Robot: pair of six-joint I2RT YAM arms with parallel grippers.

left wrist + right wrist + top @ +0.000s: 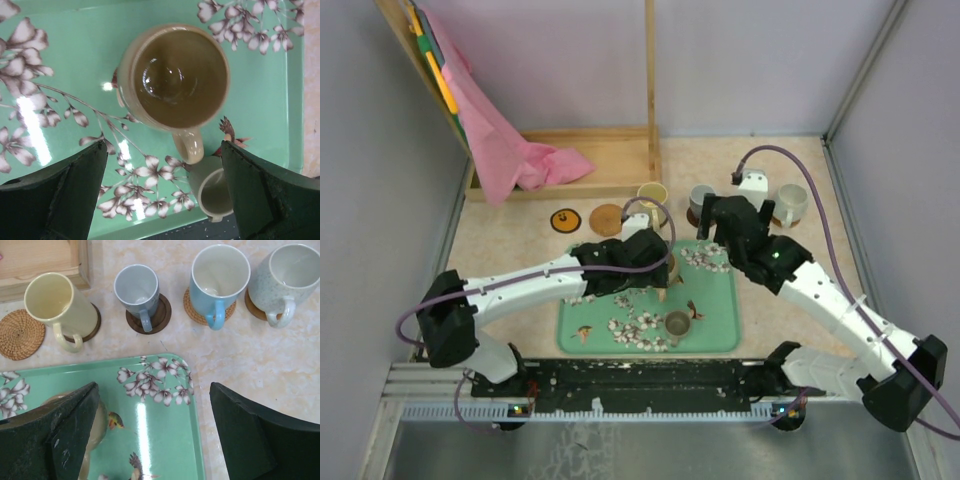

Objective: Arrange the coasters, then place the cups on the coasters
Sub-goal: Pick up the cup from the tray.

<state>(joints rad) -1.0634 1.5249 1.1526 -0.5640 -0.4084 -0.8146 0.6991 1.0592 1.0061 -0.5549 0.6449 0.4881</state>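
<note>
Wide-spread, the left pincer (162,150) hangs over a glossy tan cup (175,75) on the smooth green floral tray (75,65), a smaller cup (215,187) near its rim. Right pincer (154,390) gapes wide too; beyond the tray's rounded corner four glazed cups (136,287) sit on round coasters (162,312), one woven coaster (20,334) bare.

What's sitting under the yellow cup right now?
A dark brown coaster; only its right edge shows past the yellow cup. The rest is covered. The woven coaster beside it is bare.
</note>
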